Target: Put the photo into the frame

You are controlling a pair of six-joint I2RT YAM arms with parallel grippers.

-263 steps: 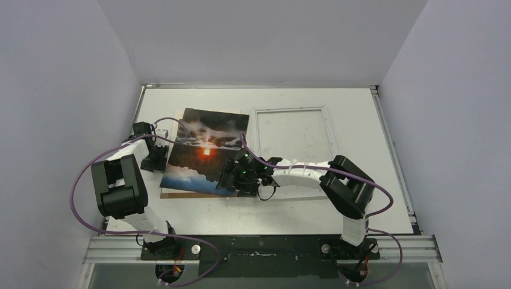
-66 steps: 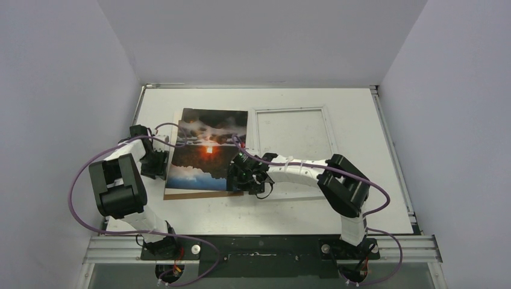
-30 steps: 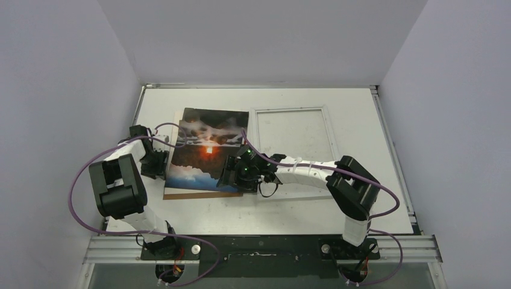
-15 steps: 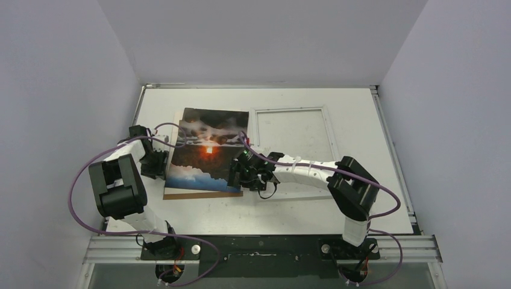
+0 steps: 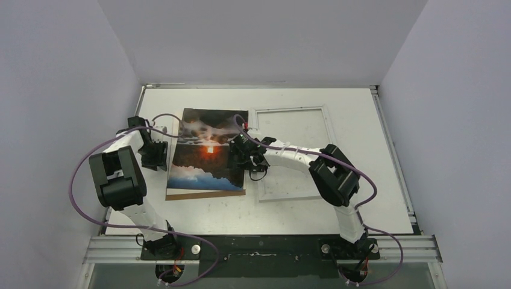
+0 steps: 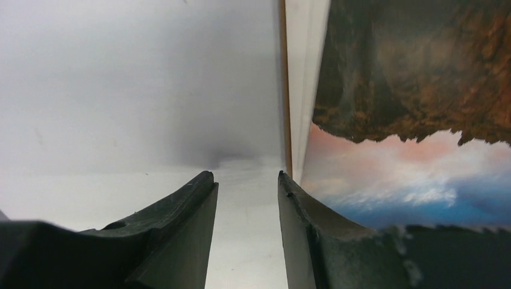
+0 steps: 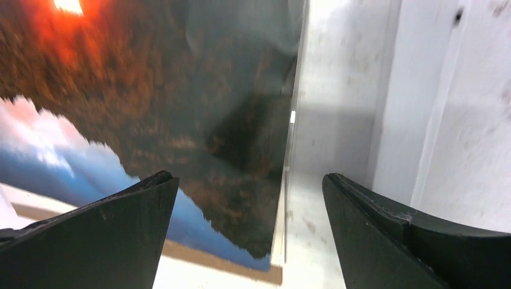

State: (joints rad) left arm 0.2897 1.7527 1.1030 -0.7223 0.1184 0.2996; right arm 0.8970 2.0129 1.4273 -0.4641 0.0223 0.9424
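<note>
The photo (image 5: 208, 150), a dark sunset print, lies flat on a brown backing board (image 5: 205, 194) left of centre. The frame (image 5: 290, 109), white-bordered, lies just to its right. My right gripper (image 5: 240, 156) hovers at the photo's right edge. In the right wrist view the right gripper (image 7: 247, 180) is wide open and straddles that edge of the photo (image 7: 156, 102), with the frame (image 7: 416, 120) at the right. My left gripper (image 5: 161, 154) sits at the photo's left edge. The left gripper (image 6: 244, 180) is open over bare table, its right finger (image 6: 295, 205) beside the photo (image 6: 410, 120).
A strip of the brown board shows below the photo (image 7: 211, 256) and as a thin line along its left side (image 6: 283, 90). Walls close in the white table (image 5: 361, 198) on three sides. Purple cables loop off both arms.
My right gripper has moved farther along the photo's right edge, from its lower part to mid-height. The photo now lies flatter and squarer on the board. The left gripper shifted slightly away.
</note>
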